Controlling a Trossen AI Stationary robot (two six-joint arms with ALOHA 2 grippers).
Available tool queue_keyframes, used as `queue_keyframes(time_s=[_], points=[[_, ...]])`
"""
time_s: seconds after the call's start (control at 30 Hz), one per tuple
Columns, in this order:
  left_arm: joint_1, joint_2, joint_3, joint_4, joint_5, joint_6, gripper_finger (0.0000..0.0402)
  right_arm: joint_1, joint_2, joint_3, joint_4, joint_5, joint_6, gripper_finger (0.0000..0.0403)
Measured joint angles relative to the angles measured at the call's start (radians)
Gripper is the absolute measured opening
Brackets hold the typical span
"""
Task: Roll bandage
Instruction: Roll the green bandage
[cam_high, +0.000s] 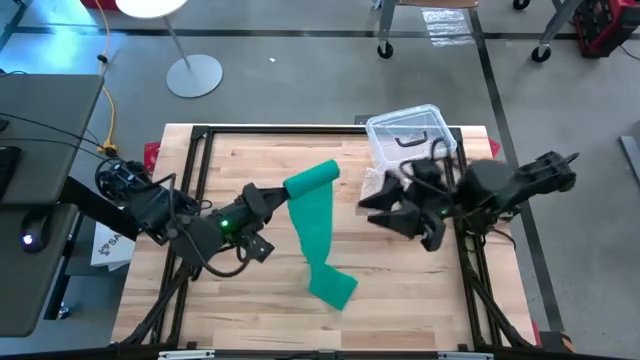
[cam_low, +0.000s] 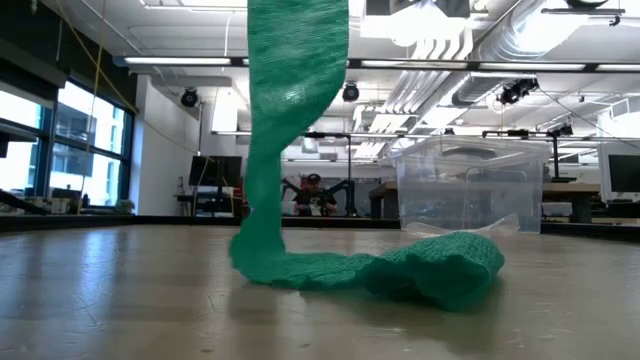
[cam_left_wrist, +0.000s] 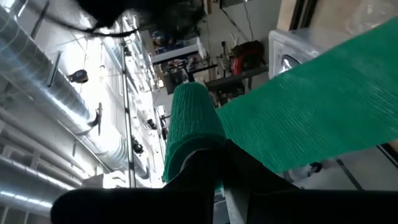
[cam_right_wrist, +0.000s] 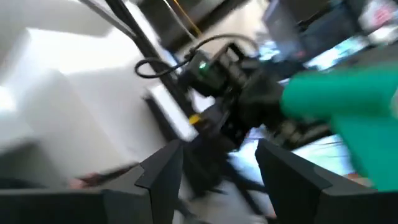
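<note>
Above the table, left tool (cam_high: 283, 192) clamps the bandage (cam_high: 318, 232) roll; right tool (cam_high: 385, 210), fingers apart, waits nearby.

Light wooden table (cam_high: 250, 300), black frame rails along edges. Lower end of green bandage (cam_high: 330, 285) lies crumpled on tabletop toward front centre. Clear plastic box (cam_high: 410, 135) sits at far right corner, crinkly clear bag (cam_high: 375, 183) just beside it.
</note>
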Motion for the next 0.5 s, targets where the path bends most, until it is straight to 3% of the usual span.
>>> queue_keyframes(time_s=[0.13,0.23,0.5], points=[[0.001,0.001,-0.014,0.012,0.001,-0.027,0.0005,0.003,0.039,0.253,-0.382,0.1,-0.113,0.0199],[0.001,0.002,-0.018,0.024,0.008,-0.027,0.0005,-0.016,0.095,0.407,-0.564,0.115,-0.156,0.0199],[0.001,0.002,-0.018,0.107,0.1,-0.026,0.0005,-0.073,0.29,0.729,-0.802,-0.068,-0.268,0.0209]])
